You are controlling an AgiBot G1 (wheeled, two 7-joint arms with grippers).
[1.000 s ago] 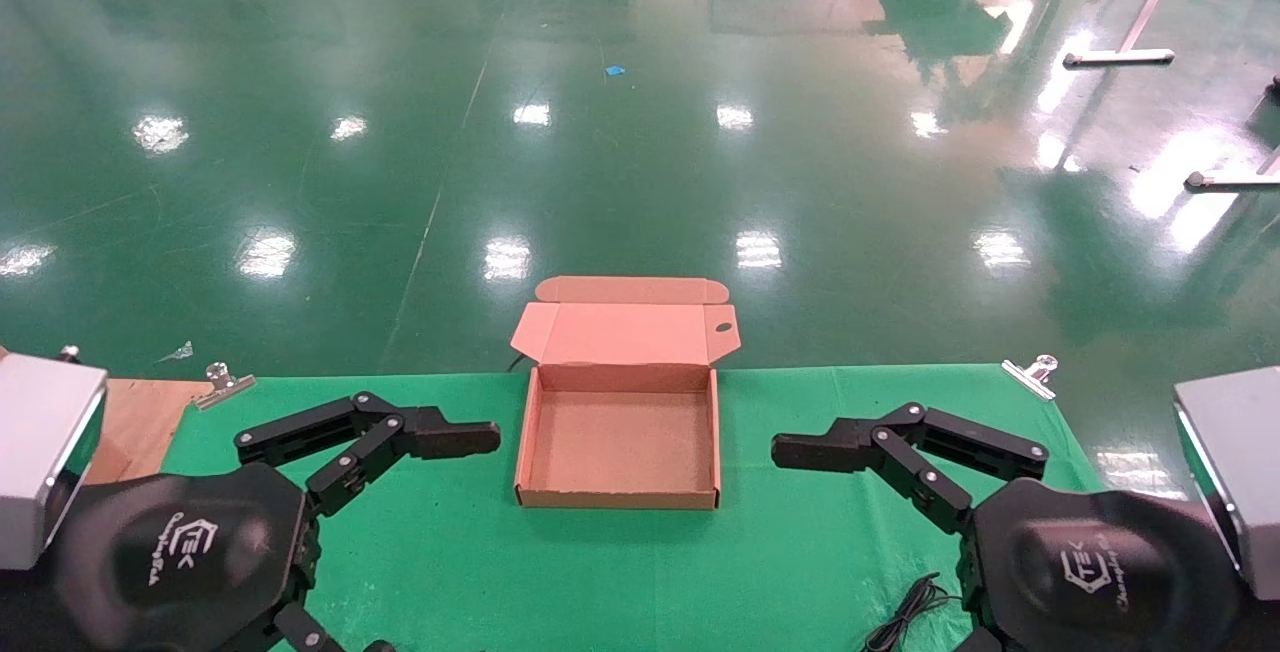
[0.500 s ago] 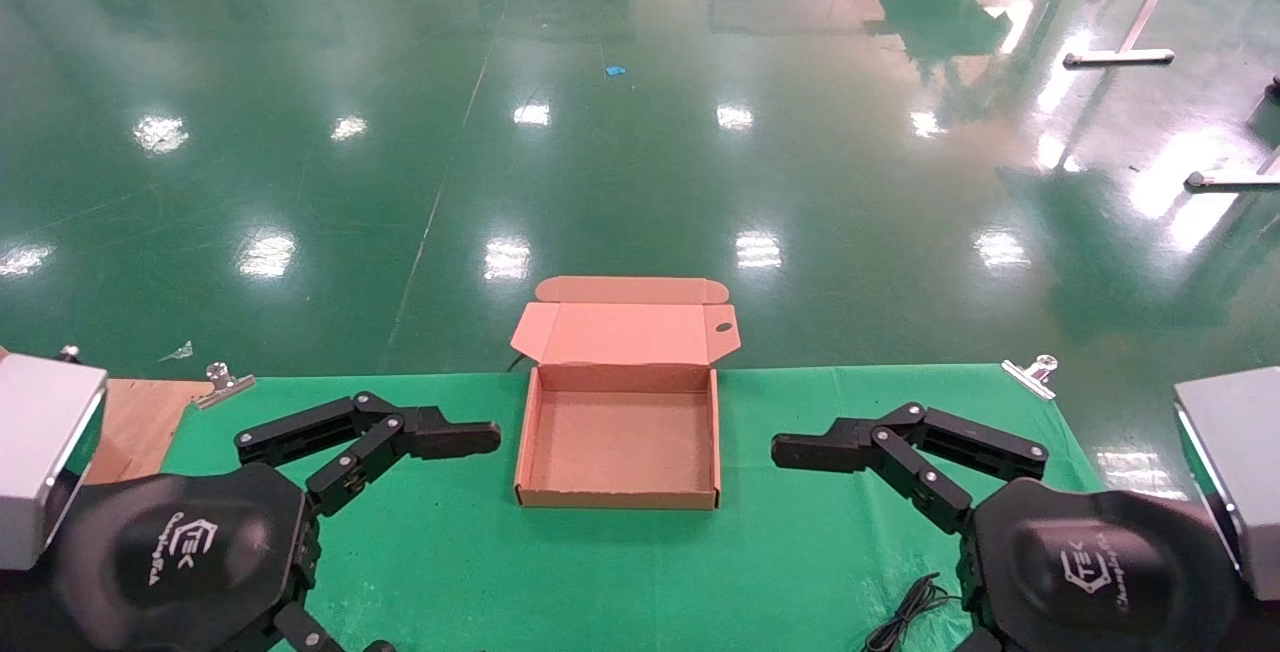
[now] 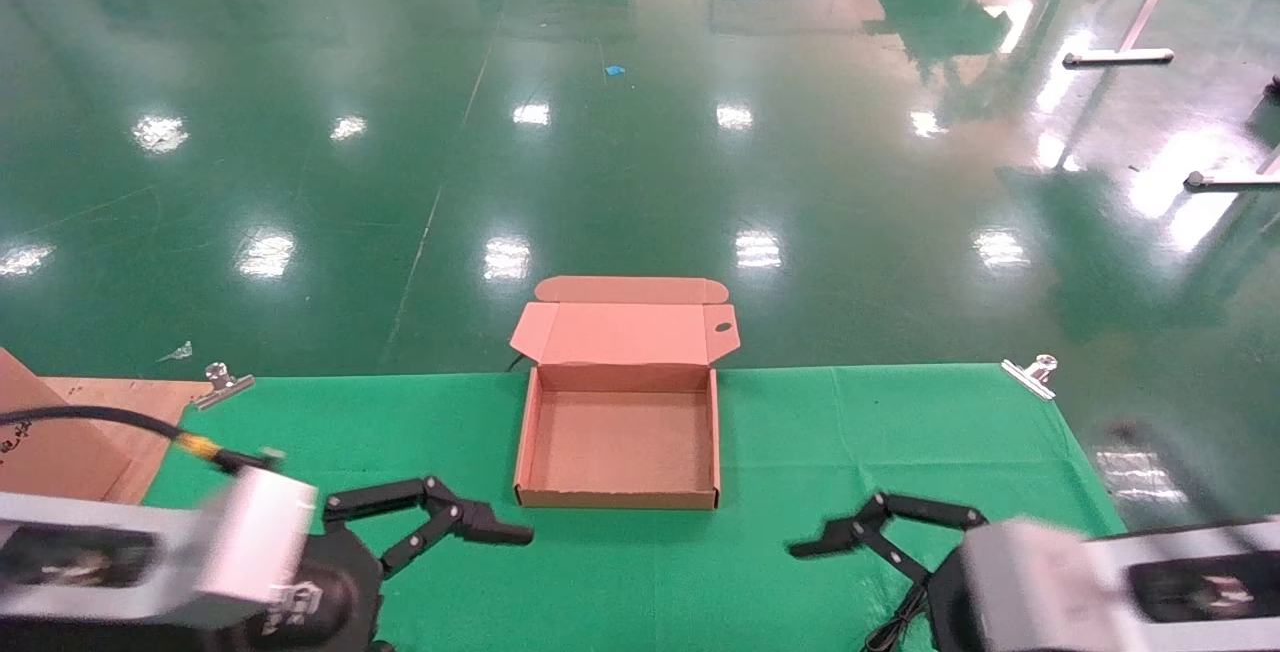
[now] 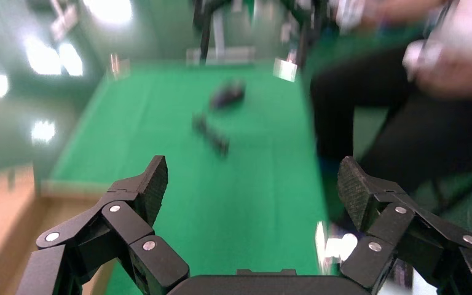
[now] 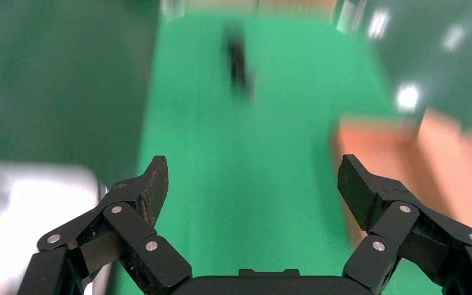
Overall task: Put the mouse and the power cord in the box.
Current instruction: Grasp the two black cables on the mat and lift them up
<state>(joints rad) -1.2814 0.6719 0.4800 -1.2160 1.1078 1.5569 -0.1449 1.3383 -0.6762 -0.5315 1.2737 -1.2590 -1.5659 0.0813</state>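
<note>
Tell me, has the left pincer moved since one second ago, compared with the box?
Yes. The left pincer has dropped toward the near edge of the table; its tips now sit level with the front wall of the box, which stays put.

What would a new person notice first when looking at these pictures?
The open brown box stands out first, empty at the middle of the green cloth, its lid folded back over the far table edge. On either side, nearer the robot, the left claw and the right claw both point inward toward it, with fingers spread wide and holding nothing. Beyond the table lies a shiny green floor.
</note>
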